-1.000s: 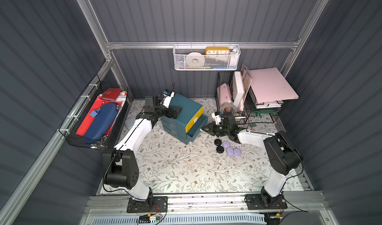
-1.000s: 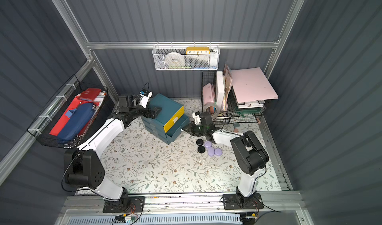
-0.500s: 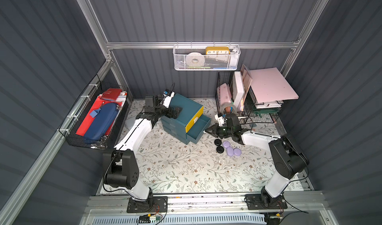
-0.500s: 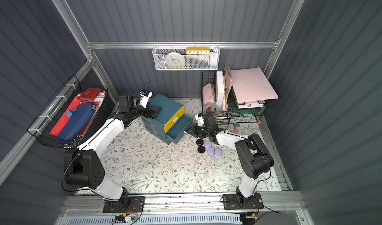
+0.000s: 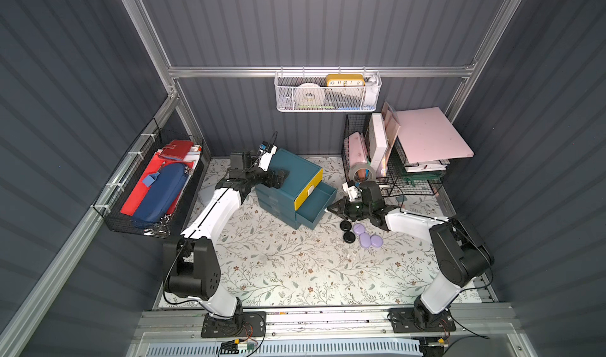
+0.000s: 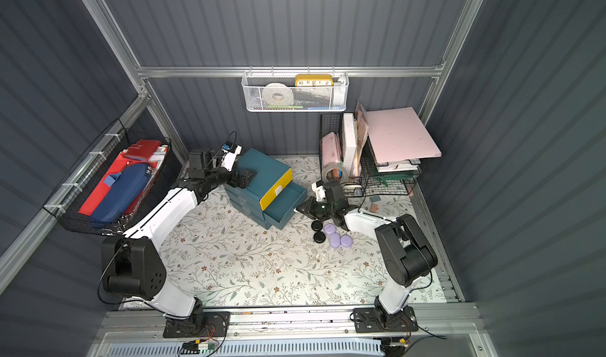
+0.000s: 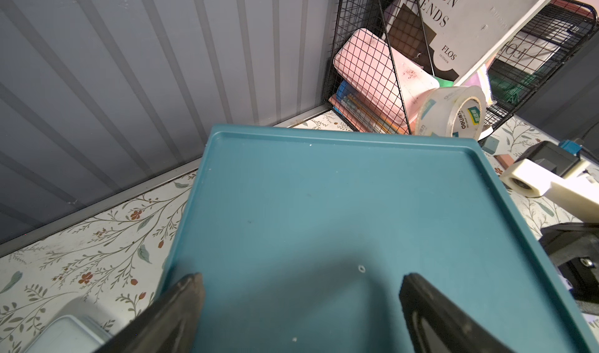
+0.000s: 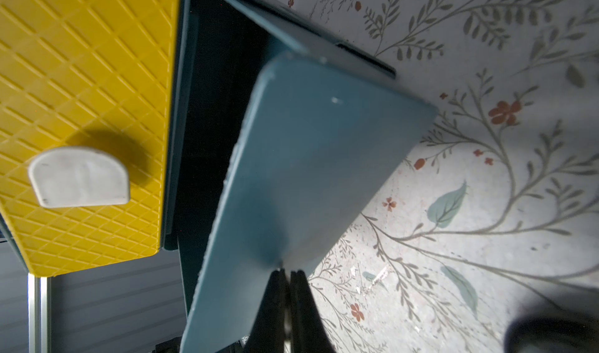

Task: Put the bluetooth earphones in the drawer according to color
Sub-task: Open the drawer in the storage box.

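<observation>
Teal drawer (image 5: 315, 204) pulled further out; tape roll (image 5: 361, 174) behind right end effector (image 5: 329, 209).

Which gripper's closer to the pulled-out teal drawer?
Right. The right gripper is shut against the front panel of the pulled-out teal drawer, touching it. The left gripper is open over the rear of the cabinet top, away from that drawer.

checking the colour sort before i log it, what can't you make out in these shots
Yellow drawer: shut, front hides contents in every view.
Open teal drawer: rear part sits under the cabinet in both top views, dark in the right wrist view.
Its handle: hidden by the right gripper's shut jaws.
</observation>
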